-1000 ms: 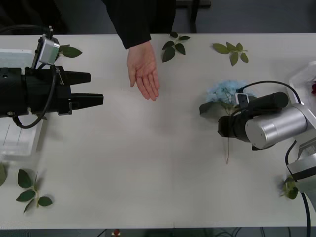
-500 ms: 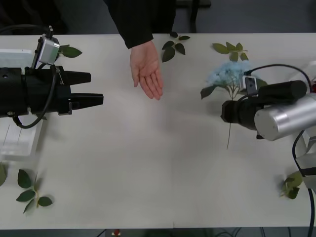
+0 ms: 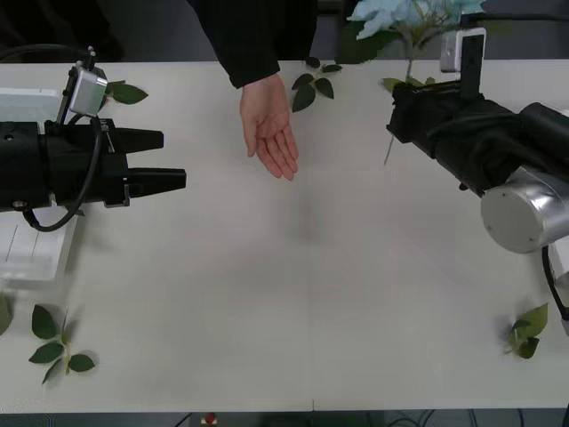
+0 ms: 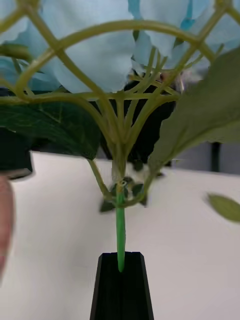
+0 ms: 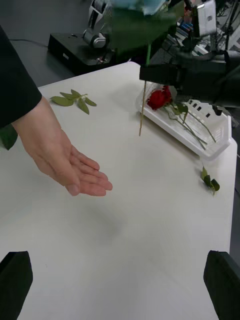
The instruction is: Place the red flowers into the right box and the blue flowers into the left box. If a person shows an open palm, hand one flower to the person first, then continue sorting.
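The table (image 3: 293,294) is matt white and smooth. The right box (image 5: 200,132) looks like glossy white plastic. The blue flower (image 4: 100,45) has cloth-like petals, perhaps fabric, on a smooth plastic stem.

My right end effector (image 3: 397,120) sits at two o'clock over the tabletop (image 3: 302,294), carrying a blue flower (image 3: 404,13). The person's hand (image 3: 271,133) lies at twelve. My left end effector (image 3: 169,160) is at ten, the left box (image 3: 36,258) at nine.
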### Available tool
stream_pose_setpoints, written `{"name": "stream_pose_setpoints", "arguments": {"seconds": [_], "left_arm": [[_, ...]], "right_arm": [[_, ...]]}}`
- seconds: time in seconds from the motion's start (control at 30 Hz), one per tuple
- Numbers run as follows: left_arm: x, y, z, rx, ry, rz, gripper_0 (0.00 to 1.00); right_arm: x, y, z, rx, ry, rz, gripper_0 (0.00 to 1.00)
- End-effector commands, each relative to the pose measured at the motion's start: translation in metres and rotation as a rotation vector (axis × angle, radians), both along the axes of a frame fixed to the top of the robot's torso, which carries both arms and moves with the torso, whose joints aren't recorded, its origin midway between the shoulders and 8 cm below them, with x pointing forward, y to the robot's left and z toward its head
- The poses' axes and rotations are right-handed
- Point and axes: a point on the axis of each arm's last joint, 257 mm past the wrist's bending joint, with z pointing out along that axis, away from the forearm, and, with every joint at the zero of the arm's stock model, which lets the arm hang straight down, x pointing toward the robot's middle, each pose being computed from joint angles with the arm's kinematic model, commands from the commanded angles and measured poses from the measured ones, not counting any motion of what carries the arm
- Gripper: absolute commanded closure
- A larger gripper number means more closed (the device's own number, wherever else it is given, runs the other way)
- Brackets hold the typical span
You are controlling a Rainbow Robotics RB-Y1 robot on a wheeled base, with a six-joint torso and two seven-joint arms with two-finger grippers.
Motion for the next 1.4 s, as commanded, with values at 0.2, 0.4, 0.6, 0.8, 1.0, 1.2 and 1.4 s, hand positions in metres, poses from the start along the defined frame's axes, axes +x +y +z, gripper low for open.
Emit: {"name": "stream_pose_setpoints", "arguments": {"seconds": [0.2,0.4,0.6,0.8,1.0,1.2,1.4], "left_arm": [[-0.001,-0.013,0.015,-0.014,-0.039,-0.032,0.0],[-0.002,-0.013,0.016,-0.015,-0.04,-0.034,0.0],[-0.002,-0.015,0.016,-0.023,-0.038,-0.034,0.0],[-0.001,-0.015,0.015,-0.024,-0.038,-0.033,0.0],[-0.001,-0.015,0.015,-0.024,-0.037,-0.034,0.0],[-0.001,-0.015,0.015,-0.024,-0.036,-0.032,0.0],[-0.001,-0.015,0.014,-0.023,-0.037,-0.031,0.0]], "right_arm": [[-0.028,0.07,0.084,-0.055,-0.375,0.166,1.0],[-0.032,0.081,0.095,-0.025,-0.415,0.193,1.0],[-0.032,0.081,0.095,-0.025,-0.415,0.193,1.0],[-0.032,0.081,0.095,-0.025,-0.415,0.193,1.0],[-0.032,0.081,0.095,-0.025,-0.415,0.193,0.0],[-0.032,0.081,0.095,-0.025,-0.415,0.193,0.0],[-0.032,0.081,0.095,-0.025,-0.415,0.193,0.0]]}}
